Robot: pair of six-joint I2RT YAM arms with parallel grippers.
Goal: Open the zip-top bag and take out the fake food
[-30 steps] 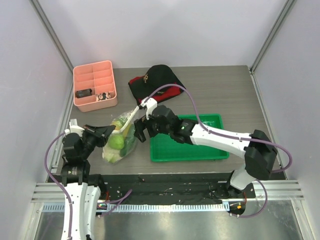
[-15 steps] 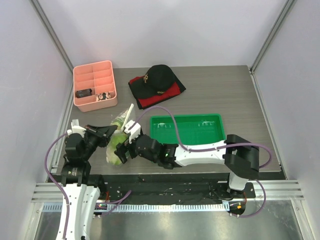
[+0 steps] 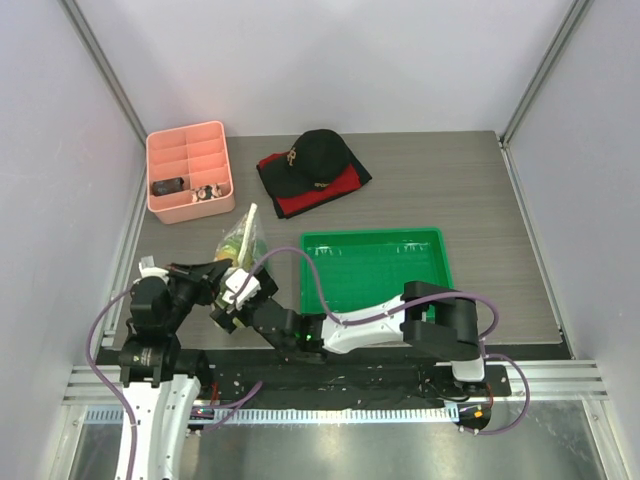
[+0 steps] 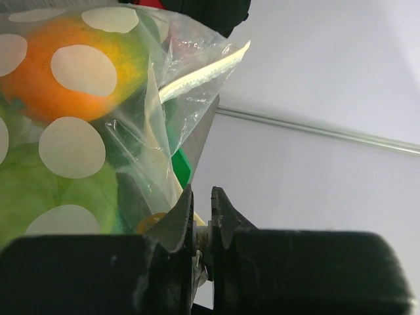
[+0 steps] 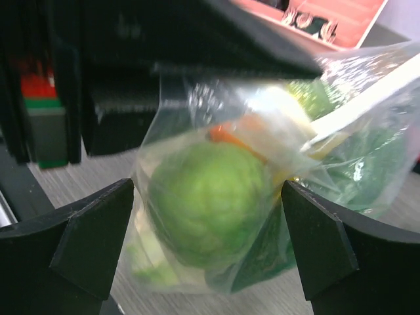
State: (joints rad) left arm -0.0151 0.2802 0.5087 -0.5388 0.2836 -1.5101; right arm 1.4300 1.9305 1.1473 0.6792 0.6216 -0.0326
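Left gripper (image 4: 202,213) is clamping the bag (image 4: 167,118) by its lip, near the table's (image 3: 450,190) left edge. Right gripper (image 5: 207,190) is straddling it, spread wide. I am aiming for film only, not cabbage (image 5: 207,220).

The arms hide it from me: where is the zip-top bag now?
Top view: the zip-top bag is on the left, between the pink organizer and the green tray, its edge pinched by the left end effector.

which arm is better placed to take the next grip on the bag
Right: the right gripper is open and straddles the zip-top bag; the left gripper is shut on the bag's edge, holding it.
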